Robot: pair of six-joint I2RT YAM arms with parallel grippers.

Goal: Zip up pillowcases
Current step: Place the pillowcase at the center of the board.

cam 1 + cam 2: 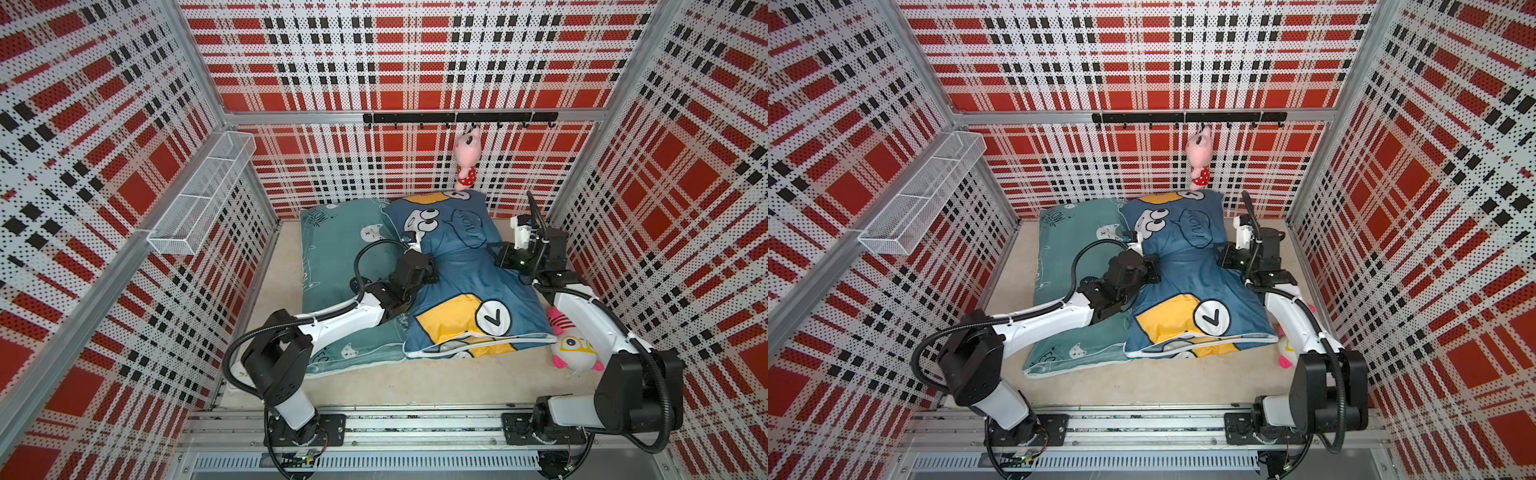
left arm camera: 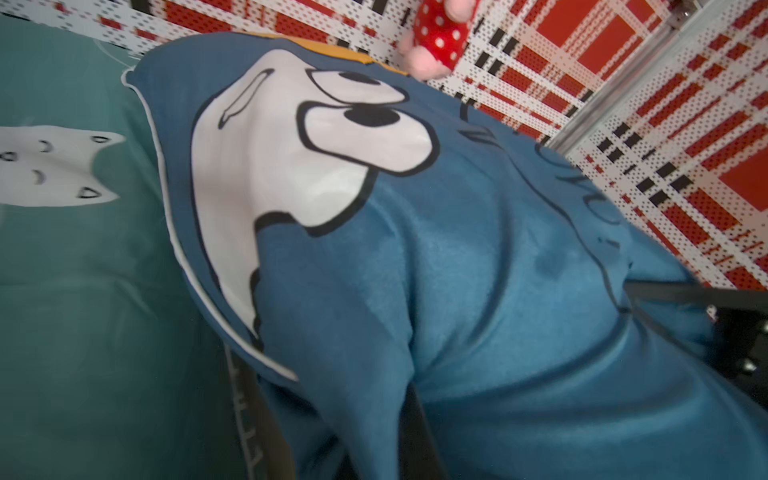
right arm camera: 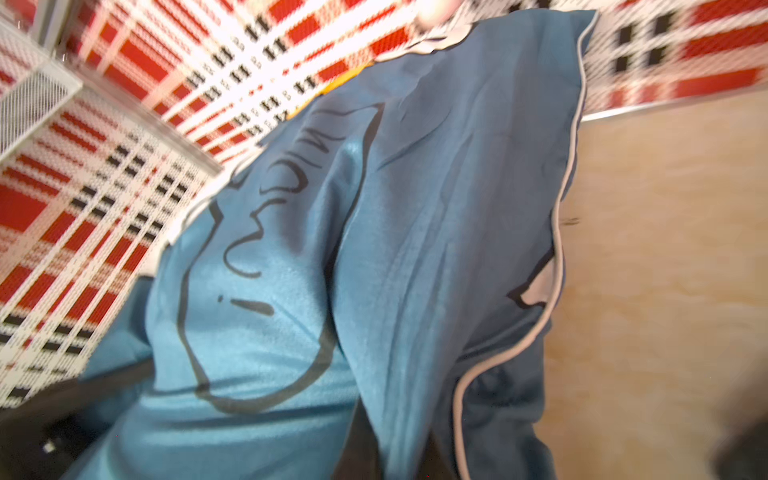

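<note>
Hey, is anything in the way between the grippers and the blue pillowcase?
Nothing visible. The left gripper and right gripper are both shut on the blue pillowcase, pinching its middle from opposite sides. The white plush toy lies beside its near corner, not in between.

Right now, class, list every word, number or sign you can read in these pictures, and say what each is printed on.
"WOW!": in the speech bubble on the blue pillowcase, upside down in both top views.
"MEOW": probably; small corner lettering on the teal pillowcase.
Unreadable: the near-edge letters on the teal pillowcase, only partly visible.
No numbers or brand names can be read.
</note>
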